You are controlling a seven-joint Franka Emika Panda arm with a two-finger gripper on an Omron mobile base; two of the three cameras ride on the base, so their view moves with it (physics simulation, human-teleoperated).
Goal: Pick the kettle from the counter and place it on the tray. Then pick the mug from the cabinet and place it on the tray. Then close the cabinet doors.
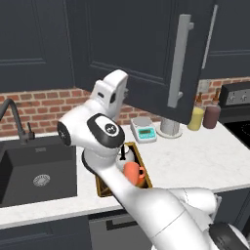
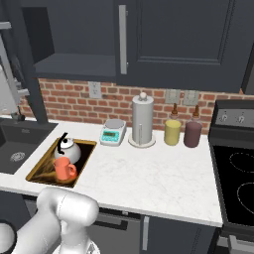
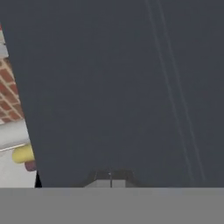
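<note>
The silver kettle (image 2: 67,150) and the coral mug (image 2: 63,170) stand together on the gold-rimmed tray (image 2: 44,171) on the white counter (image 2: 149,178). In the left base view my arm covers part of the tray (image 1: 142,161), and the mug (image 1: 133,173) peeks out beside it. The cabinet (image 2: 74,62) shows its bare shelf. Its left door (image 1: 146,49) hangs swung out, with the grey bar handle (image 1: 179,63) toward me; the right door (image 2: 173,39) is closed. My gripper (image 3: 110,176) is shut, holds nothing, and sits right against the left door's navy outer face (image 3: 113,87).
A dark sink (image 1: 39,171) with a black tap lies left of the tray. Along the brick backsplash stand a small scale (image 2: 112,132), a paper-towel roll (image 2: 142,120), and yellow (image 2: 172,131) and dark-red (image 2: 192,134) jars. A black stove (image 2: 235,173) is at the right.
</note>
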